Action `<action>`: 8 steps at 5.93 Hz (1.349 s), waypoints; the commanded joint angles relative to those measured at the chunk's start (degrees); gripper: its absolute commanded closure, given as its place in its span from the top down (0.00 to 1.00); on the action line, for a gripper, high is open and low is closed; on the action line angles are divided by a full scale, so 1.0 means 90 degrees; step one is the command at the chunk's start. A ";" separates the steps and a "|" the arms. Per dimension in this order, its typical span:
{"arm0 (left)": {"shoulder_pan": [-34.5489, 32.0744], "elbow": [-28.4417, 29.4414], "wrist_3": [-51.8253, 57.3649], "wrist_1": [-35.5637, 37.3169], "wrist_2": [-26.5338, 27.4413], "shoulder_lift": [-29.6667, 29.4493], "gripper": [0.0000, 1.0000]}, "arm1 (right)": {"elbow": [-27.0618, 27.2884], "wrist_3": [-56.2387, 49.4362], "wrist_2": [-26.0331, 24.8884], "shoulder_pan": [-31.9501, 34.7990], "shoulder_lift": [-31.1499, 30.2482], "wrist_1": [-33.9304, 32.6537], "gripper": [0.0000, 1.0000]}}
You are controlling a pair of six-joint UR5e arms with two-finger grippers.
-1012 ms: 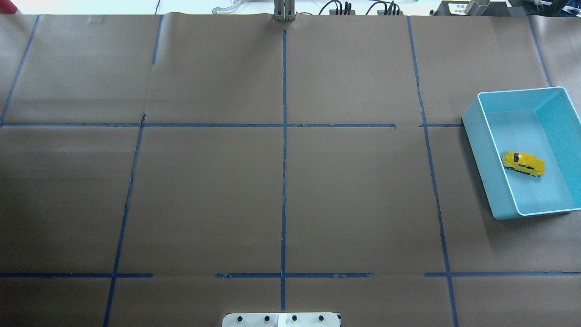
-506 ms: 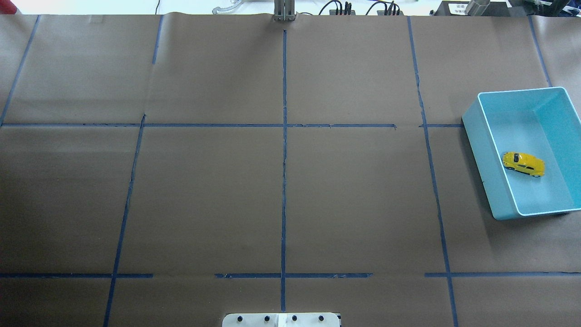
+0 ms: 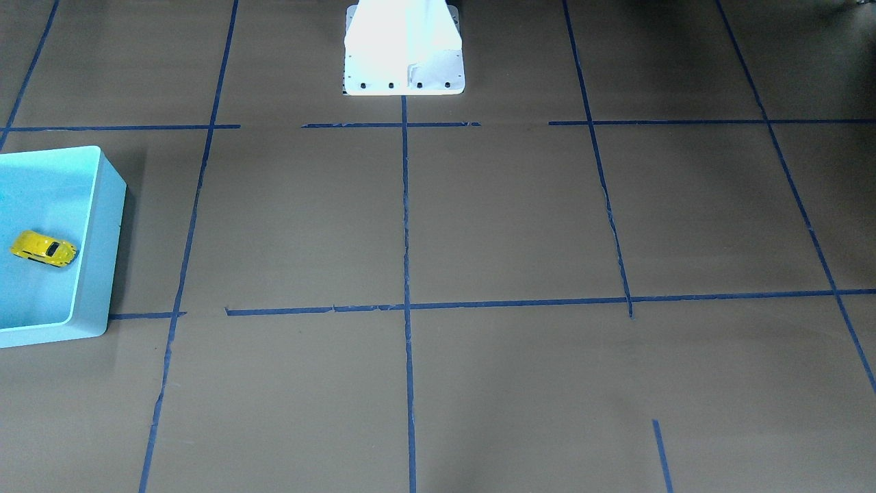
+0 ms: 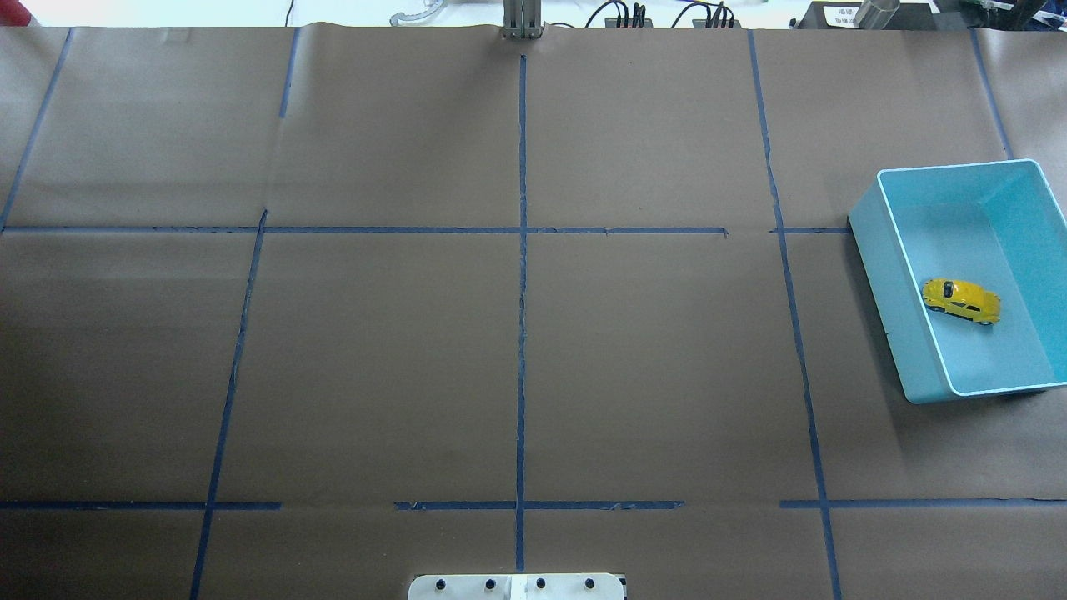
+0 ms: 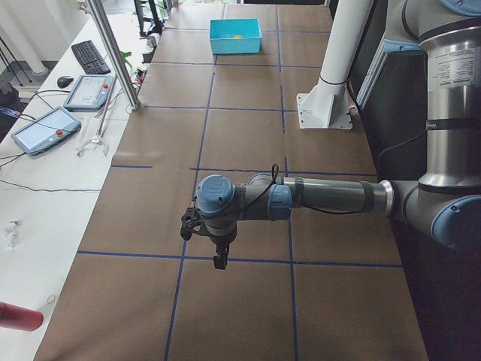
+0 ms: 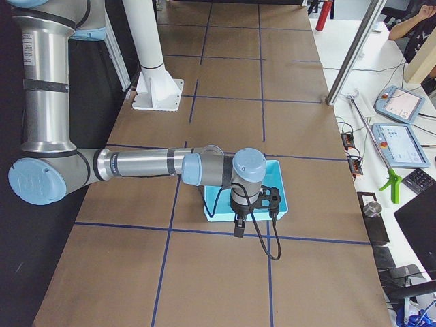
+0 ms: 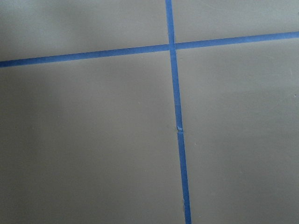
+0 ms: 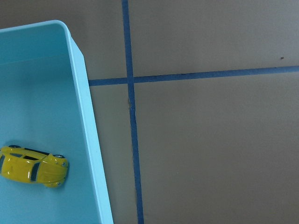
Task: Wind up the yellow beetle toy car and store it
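The yellow beetle toy car [image 4: 960, 301] lies inside the turquoise bin [image 4: 894, 308] at the table's right side, upright on its wheels. It also shows in the front view [image 3: 42, 248] and the right wrist view [image 8: 32, 166]. My right gripper [image 6: 238, 228] hangs above the table at the bin's near edge [image 6: 281, 197], apart from the car; I cannot tell if it is open or shut. My left gripper [image 5: 218, 259] hangs over bare brown paper far from the bin [image 5: 235, 47]; I cannot tell its state either.
Brown paper with a blue tape grid [image 4: 522, 250] covers the table. The white robot pedestal [image 3: 404, 48] stands at the robot's edge. A metal post [image 4: 522, 21] and cables stand at the far edge. Tablets [image 5: 45, 128] lie on the white side desk.
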 commanded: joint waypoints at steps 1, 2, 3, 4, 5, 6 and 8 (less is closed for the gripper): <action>-0.0001 0.0001 0.0000 0.0000 0.0001 0.0000 1.00 | 0.0036 -0.0010 0.0033 -0.0009 0.0026 0.0001 1.00; -0.0001 0.0001 0.0000 0.0000 -0.0009 0.0000 1.00 | 0.0026 -0.0145 0.0043 -0.0009 0.0045 0.0010 1.00; -0.0001 0.0001 -0.0010 0.0000 -0.0009 0.0000 1.00 | -0.0022 -0.0688 0.0062 -0.0009 0.0036 0.0011 1.00; -0.0001 -0.0008 -0.0019 0.0000 -0.0009 0.0000 1.00 | -0.0023 -0.0954 0.0072 -0.0009 0.0016 0.0020 1.00; -0.0001 -0.0009 -0.0020 0.0000 -0.0009 0.0000 1.00 | -0.0023 -0.0947 0.0072 -0.0009 -0.0023 0.0020 1.00; -0.0001 0.0001 -0.0020 0.0000 -0.0009 0.0000 1.00 | -0.0032 -0.0937 0.0072 -0.0009 -0.0033 0.0011 1.00; -0.0001 -0.0008 -0.0020 0.0000 -0.0009 0.0000 1.00 | -0.0120 -0.0879 0.0082 -0.0009 -0.0033 0.0010 1.00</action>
